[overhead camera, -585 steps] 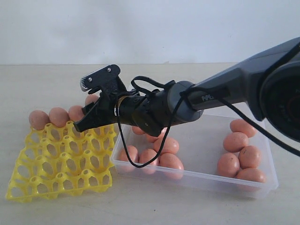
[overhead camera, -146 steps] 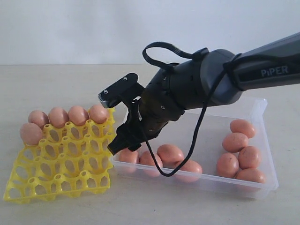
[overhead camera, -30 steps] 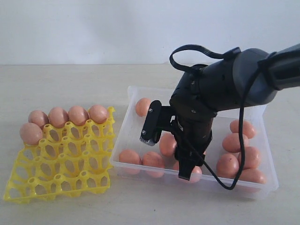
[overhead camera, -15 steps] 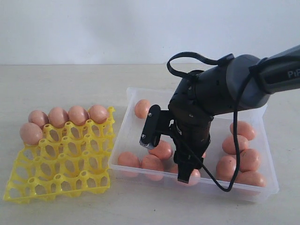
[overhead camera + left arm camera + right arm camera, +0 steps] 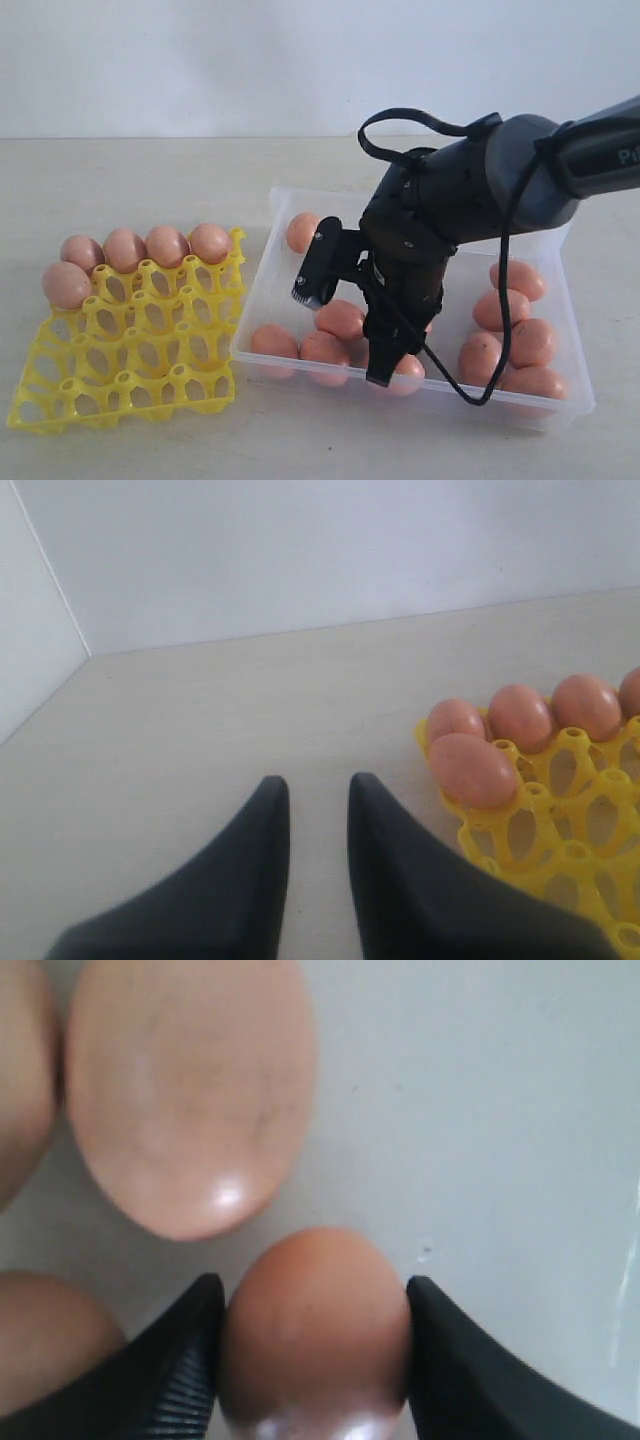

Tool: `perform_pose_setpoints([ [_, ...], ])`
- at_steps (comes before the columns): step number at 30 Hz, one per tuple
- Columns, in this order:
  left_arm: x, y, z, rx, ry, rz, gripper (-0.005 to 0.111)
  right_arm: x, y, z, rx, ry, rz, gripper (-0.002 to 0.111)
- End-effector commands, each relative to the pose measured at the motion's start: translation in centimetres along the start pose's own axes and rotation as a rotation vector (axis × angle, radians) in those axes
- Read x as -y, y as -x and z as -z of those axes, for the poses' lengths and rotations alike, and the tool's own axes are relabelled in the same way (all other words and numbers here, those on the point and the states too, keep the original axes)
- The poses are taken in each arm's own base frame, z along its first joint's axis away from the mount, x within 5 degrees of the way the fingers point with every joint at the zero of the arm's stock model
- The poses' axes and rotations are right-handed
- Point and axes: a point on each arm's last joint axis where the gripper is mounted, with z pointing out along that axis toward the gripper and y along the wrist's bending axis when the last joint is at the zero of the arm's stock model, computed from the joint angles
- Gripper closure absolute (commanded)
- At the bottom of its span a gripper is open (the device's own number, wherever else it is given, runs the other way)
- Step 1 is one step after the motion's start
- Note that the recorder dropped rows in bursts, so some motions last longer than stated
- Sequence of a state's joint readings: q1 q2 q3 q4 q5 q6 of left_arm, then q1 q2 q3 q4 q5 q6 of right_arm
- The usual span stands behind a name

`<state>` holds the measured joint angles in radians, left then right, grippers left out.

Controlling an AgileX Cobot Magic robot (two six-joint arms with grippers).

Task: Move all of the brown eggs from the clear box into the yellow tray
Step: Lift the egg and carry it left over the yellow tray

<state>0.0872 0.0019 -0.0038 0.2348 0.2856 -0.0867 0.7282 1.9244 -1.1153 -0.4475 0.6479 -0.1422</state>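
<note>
Item: right arm (image 5: 500, 190), dark grey, with a black cable looped over its wrist.
- Writing: only the letters "Pi" read on the casing, cut off at the frame edge.
- Right fingers (image 5: 195, 1335): set fairly wide, lowered into the clear box (image 5: 258, 262) and clamped around one gripped egg (image 5: 315, 1340). Both inner faces press against its sides. The egg sits low in the box.
- Just ahead of those fingertips lies a paler, larger-looking egg (image 5: 185, 1100), near the gripped one but apart from it. Two more show partly off to one side of the fingers.

Item: left fingers (image 5: 275, 805), black and tapered, parted by a narrow gap and released, with nothing between them. Bare desk (image 5: 200, 730) lies under and ahead of them. The yellow tray (image 5: 560, 850) is ahead and to one side, well apart from the tips.

Item: brown eggs (image 5: 125, 248).
- Five sit in the yellow tray (image 5: 130, 370): four along its far row and one in the next row. All are well apart from the right fingers.
- The rest lie in the clear box: a few close around the right fingers, one alone in a far corner, and a cluster at the end away from the tray.

Item: desk (image 5: 150, 170), pale, carrying tray and box side by side.
</note>
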Motion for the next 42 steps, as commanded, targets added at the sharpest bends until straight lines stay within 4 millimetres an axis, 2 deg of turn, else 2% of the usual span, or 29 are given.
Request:
perform_pose_setpoints([
  [1,0.0,-0.1,0.0,0.0,0.001,0.004,0.085,1.6,0.7,3.3,0.165,-0.06,-0.105,0.107],
  [4,0.0,-0.1,0.0,0.0,0.001,0.004,0.085,2.5,1.4,6.2,0.339,-0.101,-0.167,0.107],
  [6,0.0,-0.1,0.0,0.0,0.001,0.004,0.085,3.0,2.2,9.2,0.528,-0.125,-0.212,0.107],
  [8,0.0,-0.1,0.0,0.0,0.001,0.004,0.085,2.3,3.5,11.1,0.692,-0.106,-0.23,0.107],
  [14,0.0,-0.1,0.0,0.0,0.001,0.004,0.085,-0.9,7.5,11.6,1.007,-0.025,-0.22,0.107],
  [16,0.0,-0.1,0.0,0.0,0.001,0.004,0.085,-1.6,8.6,11.0,1.09,0.011,-0.252,0.107],
  [17,0.0,-0.1,0.0,0.0,0.001,0.004,0.085,-2.3,9.5,10.0,1.123,0.045,-0.278,0.107],
  [21,0.0,-0.1,0.0,0.0,0.001,0.004,0.085,-4.2,12.5,6.1,1.065,0.108,-0.277,0.107],
  [25,0.0,-0.1,0.0,0.0,0.001,0.004,0.085,-4.7,14.7,4.9,1.163,0.142,-0.304,0.107],
  [27,0.0,-0.1,0.0,0.0,0.001,0.004,0.085,-4.7,15.9,4.3,1.234,0.203,-0.387,0.107],
  [33,0.0,-0.1,0.0,0.0,0.001,0.004,0.085,-5.1,17.3,2.1,1.228,0.234,-0.414,0.107],
  [42,0.0,-0.1,0.0,0.0,0.001,0.004,0.085,-5.8,17.2,0.2,1.182,0.246,-0.416,0.107],
])
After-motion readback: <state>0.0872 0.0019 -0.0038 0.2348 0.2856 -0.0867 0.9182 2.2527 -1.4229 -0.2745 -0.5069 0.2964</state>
